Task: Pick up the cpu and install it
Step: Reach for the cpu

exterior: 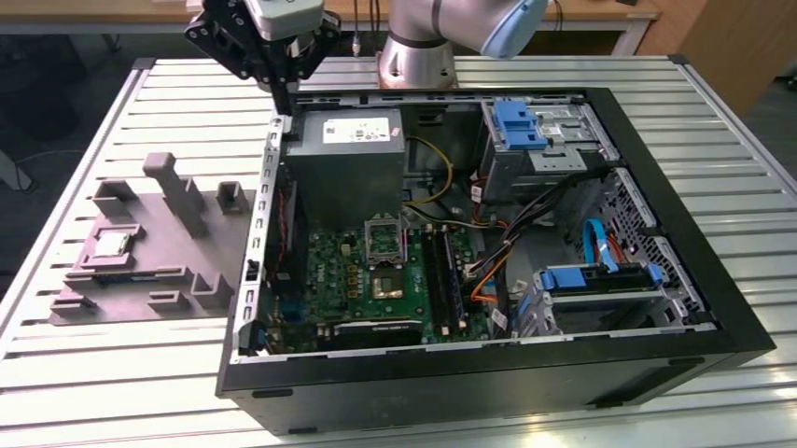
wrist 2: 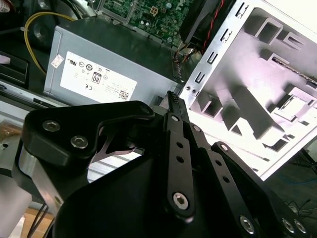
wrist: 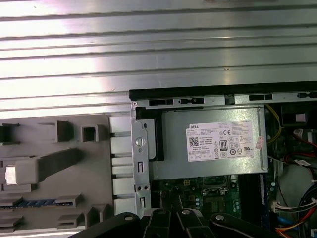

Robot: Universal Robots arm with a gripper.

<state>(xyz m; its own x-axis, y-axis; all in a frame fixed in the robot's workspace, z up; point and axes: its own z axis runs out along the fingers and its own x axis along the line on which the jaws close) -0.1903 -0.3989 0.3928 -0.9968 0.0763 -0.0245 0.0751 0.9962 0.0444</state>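
Slatted aluminium table (exterior: 75, 373) carries all items. At the far left of the exterior view stands a grey moulded tray (exterior: 137, 271). The cpu (exterior: 112, 245) lies flat in one of its recesses, evidently to keep it located for pickup; it is not yet lifted. Upper left of centre, the gripper (exterior: 284, 93) hangs over the case wall, fingers pressed together with nothing between them, well apart from the cpu. At centre are the power supply (exterior: 349, 159) and, below it, the silver-framed socket (exterior: 384, 235), judged the destination. The open computer case (exterior: 498, 378) occupies the right.
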